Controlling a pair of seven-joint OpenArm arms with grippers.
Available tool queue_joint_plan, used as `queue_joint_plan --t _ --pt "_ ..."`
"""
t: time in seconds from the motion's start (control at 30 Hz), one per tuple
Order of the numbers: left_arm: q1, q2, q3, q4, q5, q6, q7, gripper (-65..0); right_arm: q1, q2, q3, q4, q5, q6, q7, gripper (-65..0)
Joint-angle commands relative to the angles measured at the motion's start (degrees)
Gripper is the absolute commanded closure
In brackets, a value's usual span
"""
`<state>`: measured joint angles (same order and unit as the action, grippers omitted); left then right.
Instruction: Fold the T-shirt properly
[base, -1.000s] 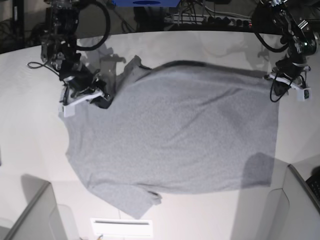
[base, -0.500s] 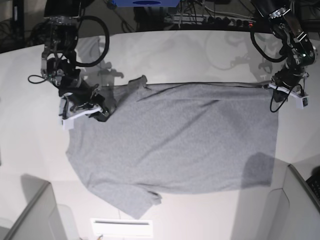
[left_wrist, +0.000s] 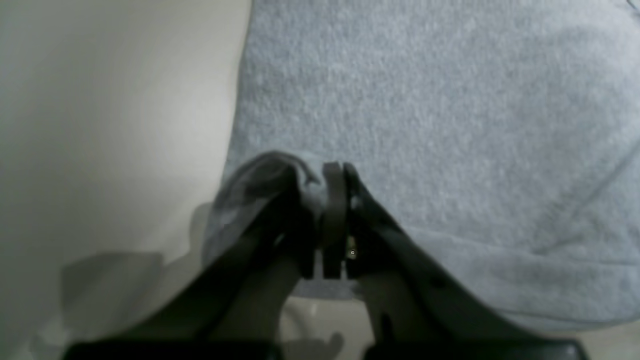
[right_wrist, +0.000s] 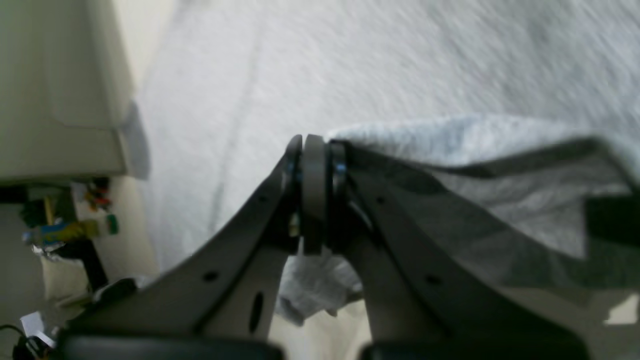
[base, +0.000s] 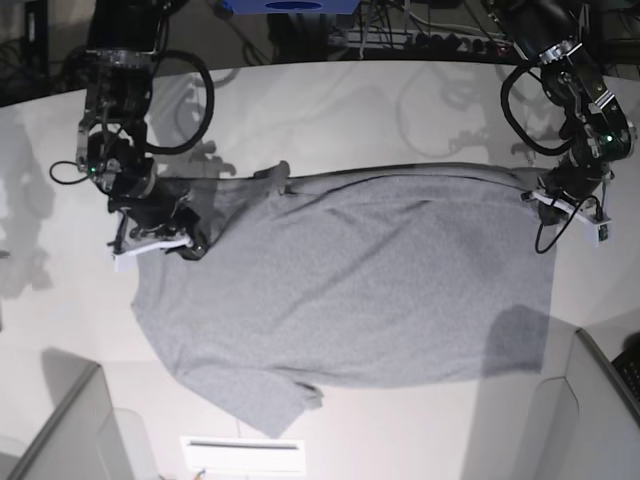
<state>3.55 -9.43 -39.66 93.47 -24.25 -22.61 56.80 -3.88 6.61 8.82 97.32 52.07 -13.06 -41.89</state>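
Both tools, the left tool (base: 572, 205) and right tool (base: 150, 238), pinch the far edge of the T-shirt (base: 350, 290) lying mid-tabletop (base: 60, 320), probably to pull it over toward the near edge next.

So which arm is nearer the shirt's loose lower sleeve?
Right. The right fingers pinch the T-shirt's shoulder edge above that sleeve; the left fingers hold the far hem corner.

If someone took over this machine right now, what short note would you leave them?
Left gripper: shut on the T-shirt, pinching an edge corner.
Right gripper: shut on the T-shirt at the shoulder end.
The T-shirt lies spread, plain side up, on the table, far edge lifted.
Done: both corners gripped.
Left: every fold; none is laid yet.
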Motion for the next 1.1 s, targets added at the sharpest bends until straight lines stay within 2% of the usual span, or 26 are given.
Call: queue_joint_plan --t 0.0,0.07,0.17,0.37,0.53,0.87,1.07 --pt "-1.4 -0.81 1.2 0.9 0.73 -0.29 -1.1 0.0 1.55 0.55 0.54 0.75 0.45 0.44 0.97 0.0" --pt "-1.93 -0.72 3.57 0.9 4.6 -0.29 -1.19 0.0 2.69 0.55 0.46 -0.83 0.45 0.44 0.53 0.0" --pt "-3.24 -0.72 6.03 0.81 7.24 -0.29 -1.28 0.0 4.8 0.55 0.72 -3.56 0.45 0.53 -0.88 0.0" --pt "-6.15 -0.72 6.38 -3.84 7.33 -0.29 -1.37 0.0 8.41 0.55 0.19 -7.25 0.45 0.53 -1.14 0.0" --pt "-7.02 -0.81 6.38 -5.6 7.42 -0.29 -1.45 0.0 11.75 0.55 -1.3 -10.68 0.28 0.62 -3.61 0.0" --pt "-8.96 -1.78 7.0 -7.89 7.42 -0.29 -1.45 0.0 14.65 0.55 -1.92 -14.64 0.01 0.71 -3.34 0.0" --pt "-9.57 -3.45 10.6 -9.12 7.42 -0.29 -1.54 0.0 17.11 1.96 -7.98 -14.9 0.01 0.71 -3.08 0.0"
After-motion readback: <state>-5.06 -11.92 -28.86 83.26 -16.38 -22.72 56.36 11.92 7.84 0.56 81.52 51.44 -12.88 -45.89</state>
